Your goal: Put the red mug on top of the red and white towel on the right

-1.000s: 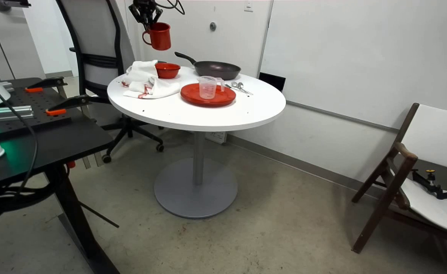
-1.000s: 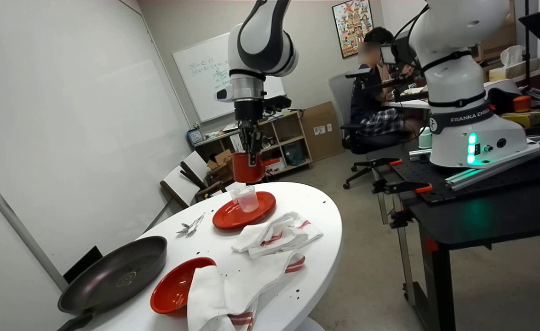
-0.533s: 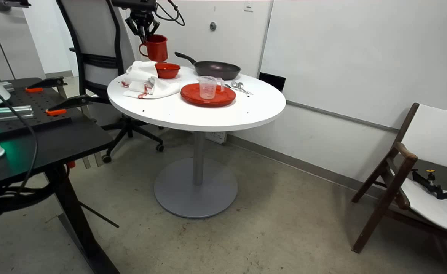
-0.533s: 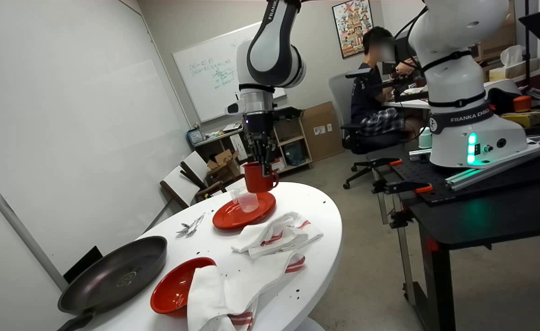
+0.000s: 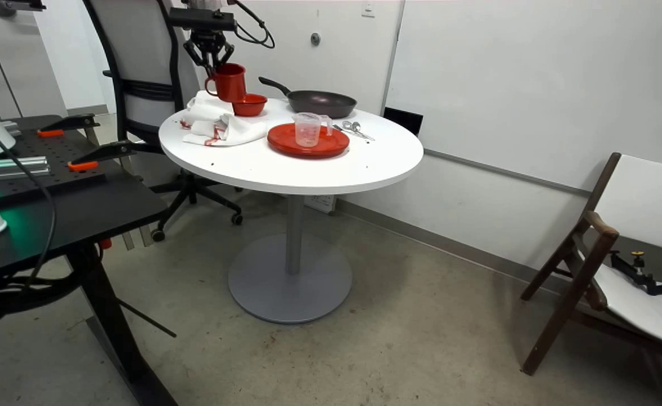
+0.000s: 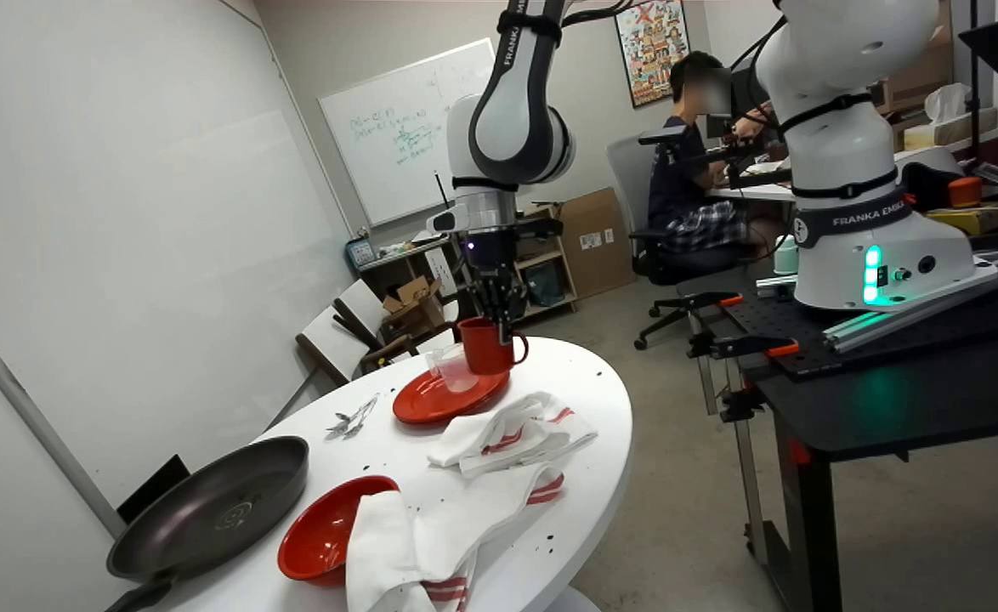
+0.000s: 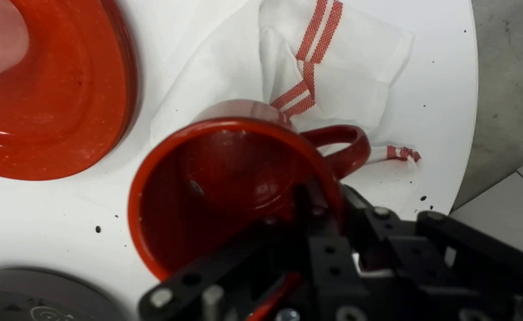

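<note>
Red mug (image 5: 230, 83), in an exterior view, has come lower with the jaws — it hangs beneath them, nearly upright, over the worktop (image 5: 257, 169). In an exterior view the same descent shows; a red and white towel (image 6: 524, 438) and another towel (image 6: 444, 535) lie below the jaws, and I cannot tell which is meant. In the wrist view the jaws clamp the mug's wall just beside its handle (image 7: 353, 160), a striped cloth (image 7: 355, 84) ahead of them — carrying seems to be giving way to placing.
</note>
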